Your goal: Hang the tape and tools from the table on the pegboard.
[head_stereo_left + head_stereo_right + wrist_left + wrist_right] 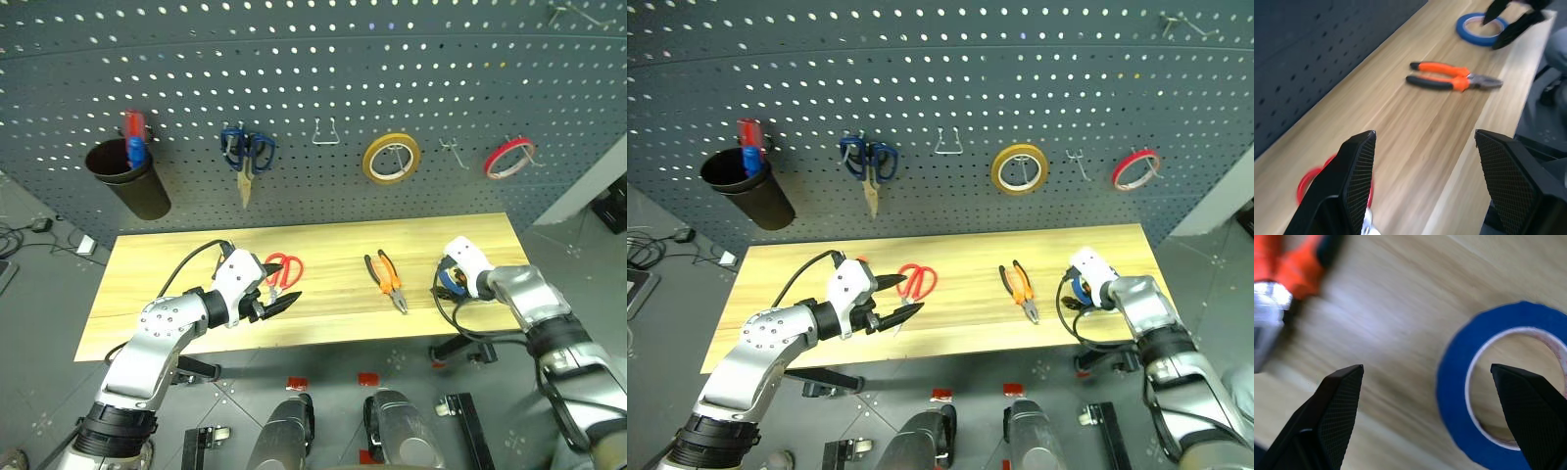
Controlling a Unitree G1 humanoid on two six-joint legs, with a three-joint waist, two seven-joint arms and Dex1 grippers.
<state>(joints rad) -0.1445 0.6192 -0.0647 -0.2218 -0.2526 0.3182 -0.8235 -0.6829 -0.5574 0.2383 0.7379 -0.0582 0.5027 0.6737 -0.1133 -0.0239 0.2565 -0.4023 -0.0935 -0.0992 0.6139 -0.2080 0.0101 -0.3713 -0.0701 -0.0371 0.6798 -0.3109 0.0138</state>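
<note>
The table [176, 269] stood against the foot of the pegboard [323, 88], its long front edge toward the robot, and everything below is placed from the orange-handled pliers [387, 280], which lay flat near the middle of the wood with their dark jaws pointing at the front edge. Bare plank lay on both sides of the pliers and between them and the board, so there was room around them.

To the right of the pliers, near the table's right end, lay the blue tape [1498, 396], flat on the wood. The right gripper [1432, 416] hung just over it with its fingers spread wide and holding nothing; one fingertip stood over the roll's open centre, the other over bare wood on the pliers' side.

To the left of the pliers lay the red-handled scissors [915, 281], handles toward the board. The left gripper [893, 300] hovered at their blade end, close to the front edge, its fingers apart and empty, pointing toward the pliers.

Above the pliers on the board hung a yellow tape roll [392, 157]; farther right a red roll [509, 158], with bare hooks [326, 134] between. Up and to the left hung blue-handled scissors [246, 157], and beyond them a black cup [129, 181]
</note>
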